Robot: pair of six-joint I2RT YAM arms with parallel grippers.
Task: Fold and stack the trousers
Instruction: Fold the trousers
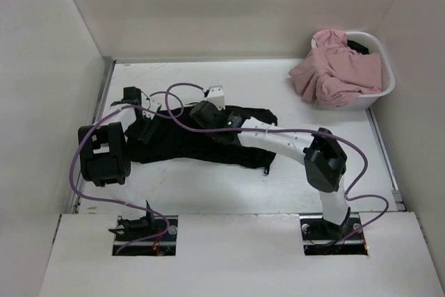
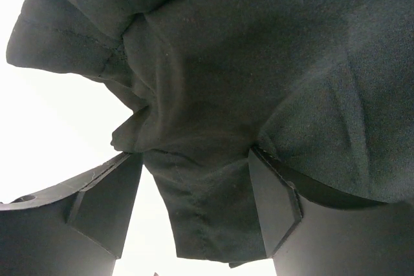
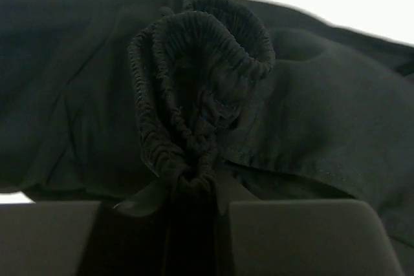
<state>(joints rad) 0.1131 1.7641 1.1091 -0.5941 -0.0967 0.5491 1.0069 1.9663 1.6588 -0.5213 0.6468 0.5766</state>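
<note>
The black trousers (image 1: 182, 145) lie crumpled across the middle of the table. My left gripper (image 1: 149, 130) is at their left end. In the left wrist view it (image 2: 194, 182) is open, and a flap of the black fabric (image 2: 213, 95) hangs between its spread fingers (image 2: 107, 201) without being pinched. My right gripper (image 1: 203, 115) is over the far middle of the trousers. In the right wrist view it (image 3: 191, 189) is shut on the bunched elastic waistband (image 3: 194, 63), which stands up in a ruffled loop above the fingertips.
A white basket (image 1: 384, 87) stands at the far right corner with pink garments (image 1: 332, 72) piled in it and spilling over its left rim. White walls close the table on the left, back and right. Purple cables loop over both arms.
</note>
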